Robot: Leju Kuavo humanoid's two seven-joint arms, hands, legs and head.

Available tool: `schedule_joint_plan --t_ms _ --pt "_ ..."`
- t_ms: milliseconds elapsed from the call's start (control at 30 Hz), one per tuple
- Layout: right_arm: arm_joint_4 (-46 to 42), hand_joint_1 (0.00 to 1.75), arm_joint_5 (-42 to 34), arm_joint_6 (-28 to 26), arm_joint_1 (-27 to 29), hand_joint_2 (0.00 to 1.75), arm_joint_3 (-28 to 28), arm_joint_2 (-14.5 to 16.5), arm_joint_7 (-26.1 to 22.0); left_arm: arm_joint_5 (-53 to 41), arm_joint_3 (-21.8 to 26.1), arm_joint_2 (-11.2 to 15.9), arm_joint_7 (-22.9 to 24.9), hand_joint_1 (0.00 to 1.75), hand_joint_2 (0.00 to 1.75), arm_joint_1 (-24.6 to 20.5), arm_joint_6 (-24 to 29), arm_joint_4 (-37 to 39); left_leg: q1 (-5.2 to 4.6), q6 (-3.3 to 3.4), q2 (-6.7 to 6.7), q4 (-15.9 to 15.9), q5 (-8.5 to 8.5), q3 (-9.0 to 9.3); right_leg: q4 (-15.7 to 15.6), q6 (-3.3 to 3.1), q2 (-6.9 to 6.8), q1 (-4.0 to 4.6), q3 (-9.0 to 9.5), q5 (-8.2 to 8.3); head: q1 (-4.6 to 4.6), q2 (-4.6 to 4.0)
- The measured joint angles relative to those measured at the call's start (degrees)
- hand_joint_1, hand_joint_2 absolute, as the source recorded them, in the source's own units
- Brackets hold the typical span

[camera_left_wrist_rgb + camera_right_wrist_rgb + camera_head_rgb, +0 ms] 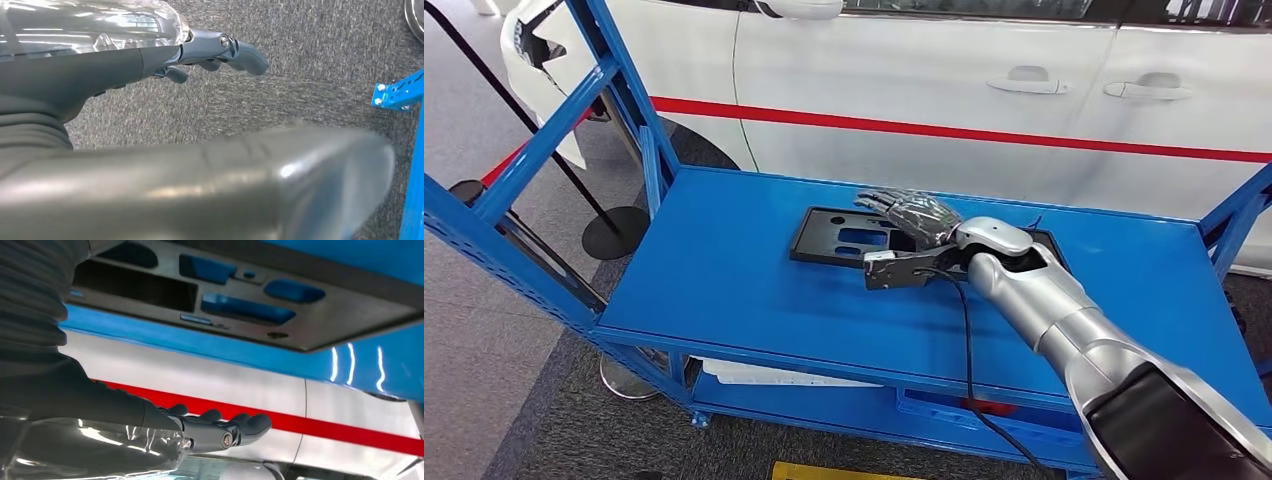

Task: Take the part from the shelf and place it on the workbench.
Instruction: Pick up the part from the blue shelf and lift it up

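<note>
One black part (849, 238) lies flat on the blue shelf (724, 280), toward its far side. The right hand (919, 215) hovers over it, fingers extended, holding nothing. The left hand (220, 50) hangs empty, fingers loosely apart.

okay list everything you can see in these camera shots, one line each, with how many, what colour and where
Part: one, black flat panel with cut-outs, lying on the shelf top, under the right hand.
Shelf: one, blue metal cart, in front of the robot.
Car: one, white with a red stripe, behind the shelf.
Stand base: one, black round disc, on the floor left of the shelf.
Floor: grey carpet.
Cable: one, black, running along the right arm.
Right hand: one, grey, fingers spread above the part.
Left hand: one, dark grey, hanging over the carpet.
</note>
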Motion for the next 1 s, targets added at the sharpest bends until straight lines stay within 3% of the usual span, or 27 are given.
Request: schedule_joint_plan --t_ms 733,1000 --pt "2.78 0.00 -0.52 -6.13 3.18 1.75 1.46 1.63 0.39 1.01 -0.59 0.37 -0.10 0.00 0.00 0.17 0.55 0.00 0.01 0.00 0.00 -0.01 0.00 0.00 0.00 -0.01 -0.01 0.01 0.00 0.00 0.00 0.00" --pt "-1.01 0.00 -2.08 -9.58 6.00 1.75 0.97 0.65 2.81 1.54 -0.57 0.34 -0.72 0.00 0.00 0.61 1.28 0.00 0.01 0.00 0.00 0.00 0.00 0.00 0.00 0.00 -0.01 0.01 0.00 0.00 0.00 0.00"
